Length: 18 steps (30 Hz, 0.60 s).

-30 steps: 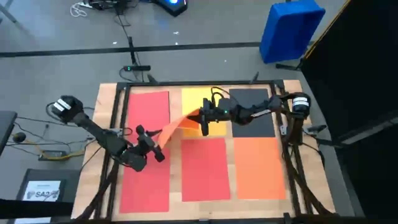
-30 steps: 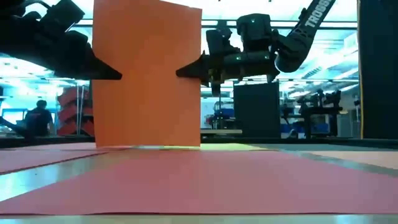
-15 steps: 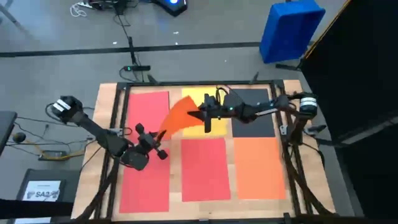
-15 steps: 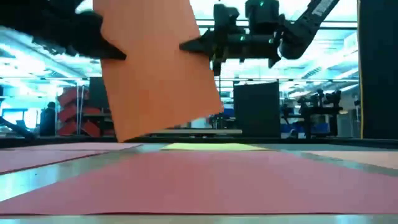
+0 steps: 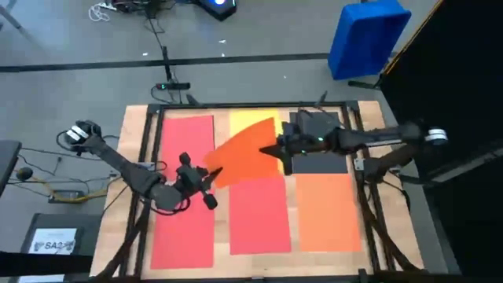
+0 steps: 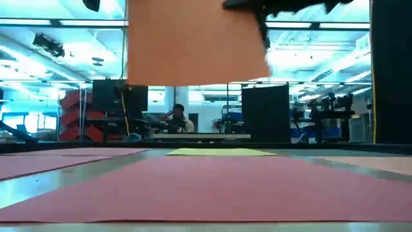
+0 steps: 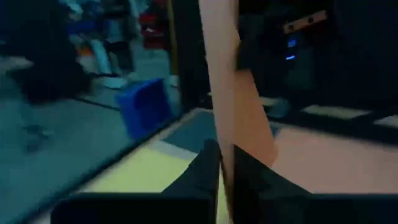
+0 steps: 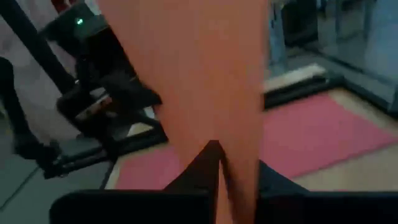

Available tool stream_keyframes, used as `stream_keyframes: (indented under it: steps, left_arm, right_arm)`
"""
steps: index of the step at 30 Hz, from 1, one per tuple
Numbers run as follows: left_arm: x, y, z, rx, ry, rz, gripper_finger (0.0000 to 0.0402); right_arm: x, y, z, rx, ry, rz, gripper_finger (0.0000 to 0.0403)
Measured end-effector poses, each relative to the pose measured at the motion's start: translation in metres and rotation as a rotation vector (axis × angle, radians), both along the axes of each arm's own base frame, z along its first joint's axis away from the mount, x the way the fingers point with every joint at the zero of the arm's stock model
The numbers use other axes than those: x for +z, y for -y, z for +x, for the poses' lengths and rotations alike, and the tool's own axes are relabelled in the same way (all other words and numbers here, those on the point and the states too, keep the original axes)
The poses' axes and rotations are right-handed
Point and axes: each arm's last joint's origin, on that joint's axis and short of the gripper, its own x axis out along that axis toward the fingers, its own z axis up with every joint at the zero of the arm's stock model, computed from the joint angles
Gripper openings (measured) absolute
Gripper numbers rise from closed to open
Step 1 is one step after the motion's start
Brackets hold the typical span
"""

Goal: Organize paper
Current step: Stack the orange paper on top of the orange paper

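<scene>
**Orange sheet held aloft between both grippers**

The orange sheet (image 5: 244,153) hangs in the air above the middle of the table, clear of the surface in the low view (image 6: 193,42), pinched at opposite edges. The left gripper (image 5: 211,174) has its fingers together on the sheet's left edge, and its wrist view shows the paper edge-on, running up from between the two dark fingers (image 7: 205,168). The right gripper (image 5: 277,151) is clamped on the right edge, its fingers (image 8: 202,171) closed over the orange face.

Below lie the other sheets: two red sheets (image 5: 185,189) at the left, a yellow sheet (image 5: 245,122) partly covered from above, a dark sheet (image 5: 318,161) under the right arm, a third red sheet (image 5: 259,212) in the middle front and a second orange sheet (image 5: 326,212) at the right front.

The paper looks very light and thin, with almost no stiffness of its own. It probably stays flat only while both edges are kept taut, and slack would let it sag or curl. The surface seems smooth, so a pinch just inside an edge holds best, and a skewed pull could crease or tear it. Laid flat, a sheet likely offers only an edge or corner to grasp
</scene>
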Motion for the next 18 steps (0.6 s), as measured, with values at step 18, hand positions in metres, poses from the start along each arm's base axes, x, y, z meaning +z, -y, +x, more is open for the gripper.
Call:
stream_keyframes:
  steps: [18]
  left_arm:
    - [-0.036,-0.001,0.067,-0.305,0.138,-0.363,0.0]
  right_arm:
    - [-0.012,-0.08,-0.052,-0.022,-0.301,0.267,0.0]
